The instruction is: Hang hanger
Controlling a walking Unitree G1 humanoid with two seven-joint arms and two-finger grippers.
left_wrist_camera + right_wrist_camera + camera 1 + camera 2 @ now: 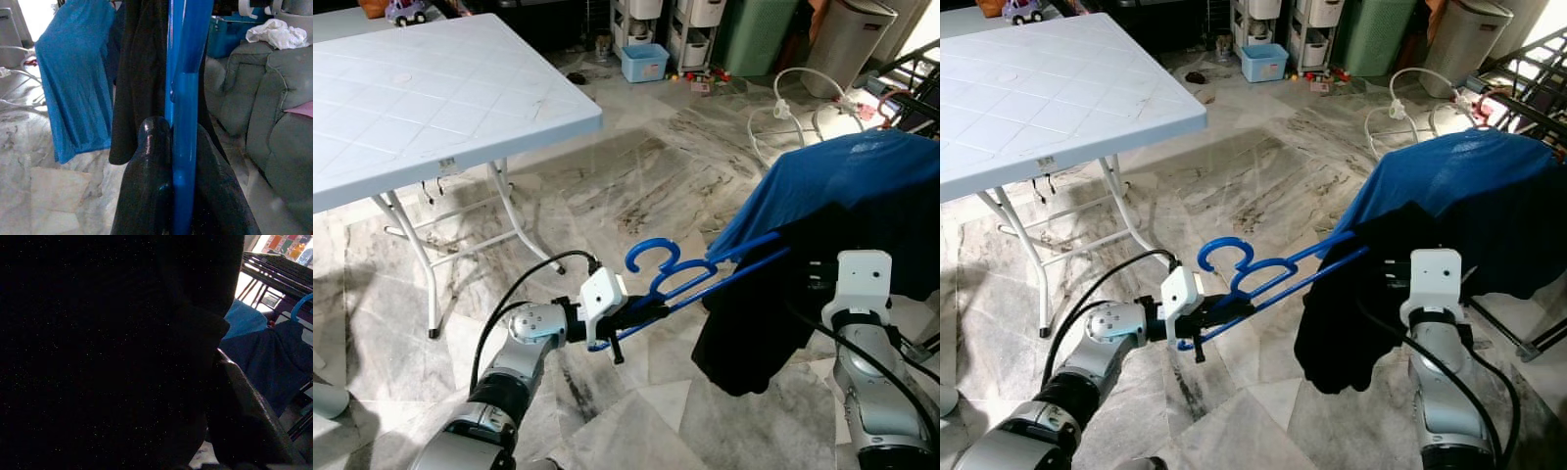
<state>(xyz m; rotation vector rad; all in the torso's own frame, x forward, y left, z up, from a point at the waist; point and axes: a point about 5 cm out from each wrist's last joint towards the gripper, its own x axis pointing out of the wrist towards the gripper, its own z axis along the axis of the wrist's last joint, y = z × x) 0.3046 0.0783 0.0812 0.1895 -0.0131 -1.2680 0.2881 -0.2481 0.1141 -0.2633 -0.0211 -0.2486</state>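
Note:
My left gripper (pixel 641 315) is shut on the sloping shoulder of a blue plastic hanger (pixel 690 274), held low over the marble floor with its hook pointing up. In the left wrist view the hanger bar (pixel 183 122) runs between the two black fingers (pixel 146 156). A black garment (pixel 754 333) hangs from the hanger's far end. My right gripper (pixel 1393 272) reaches into that black cloth, which covers most of the right wrist view. A blue shirt (pixel 842 186) is draped over a dark drying rack (pixel 913 67) just behind.
A white folding table (pixel 431 98) stands at the left with its legs on the floor. White hose (pixel 793 108) lies coiled at the back, near a blue bin (pixel 644 62) and drawers. A grey sofa (pixel 274 98) shows in the left wrist view.

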